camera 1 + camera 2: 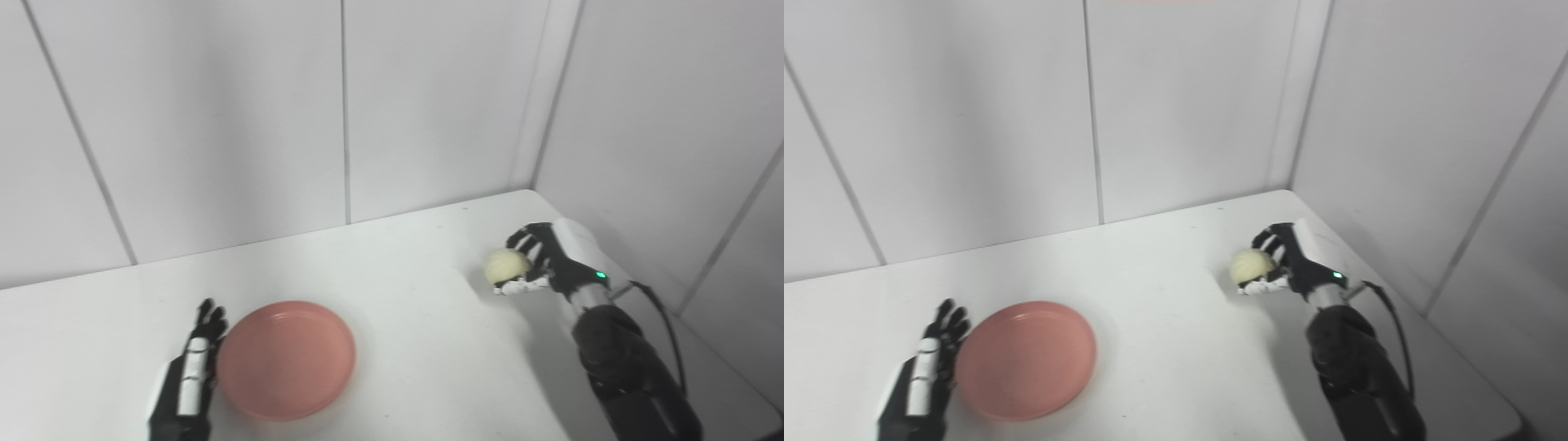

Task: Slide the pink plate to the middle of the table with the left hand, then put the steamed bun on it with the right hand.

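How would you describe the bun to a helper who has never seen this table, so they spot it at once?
Start at the white table and go to its far right corner, where the walls meet. There the right robot hand is closed around the bun, a small, round, pale yellow ball, unlike the wide, flat pink plate at the left.

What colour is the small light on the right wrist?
Green; the small light glows on the wrist behind the right hand, clearest in the left eye view.

Both hands are black with white plates: the left hand (193, 361) carries a long white panel down its back, and the right hand (542, 257) has a white back cover (576, 239). Behind that cover glows a green light (601, 275), then a black padded forearm (631, 373) with a black cable (664, 324).
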